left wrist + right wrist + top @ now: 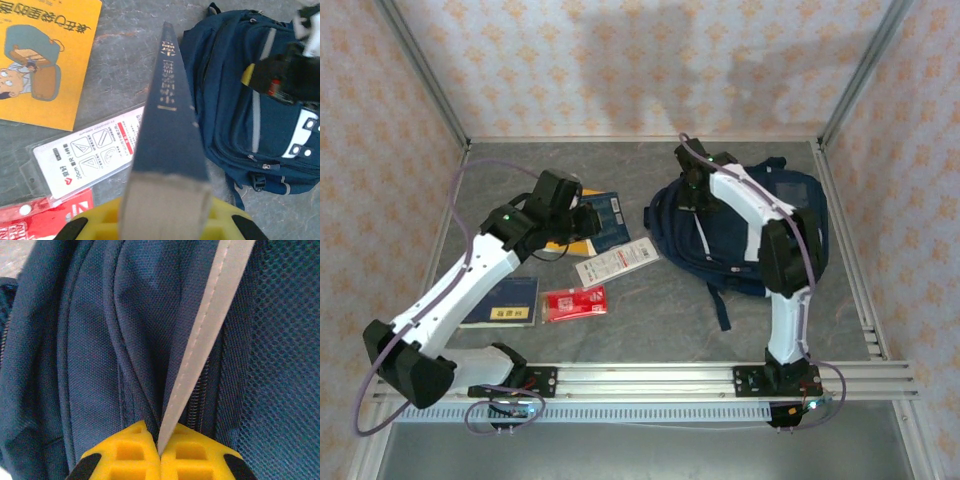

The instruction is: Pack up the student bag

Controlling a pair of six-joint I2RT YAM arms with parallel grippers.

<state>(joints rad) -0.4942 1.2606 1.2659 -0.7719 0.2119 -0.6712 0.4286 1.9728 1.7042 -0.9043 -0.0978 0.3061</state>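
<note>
While the right fingers [125,452] pinch the backpack [705,240] by its pale stripe [210,330] beside the zipper [200,390] on the tabletop's [660,320] right half, the left fingers [95,220] clamp a blue book [170,130] edge-on, the backpack lying to their right.

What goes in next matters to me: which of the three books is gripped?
The dark blue book, clamped edge-on in the left end effector; the yellow book and blue notebook lie flat.

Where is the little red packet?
In the top view the red packet lies left of centre on the table, just right of the blue booklet and on the near side of the white ruler pack.
</note>
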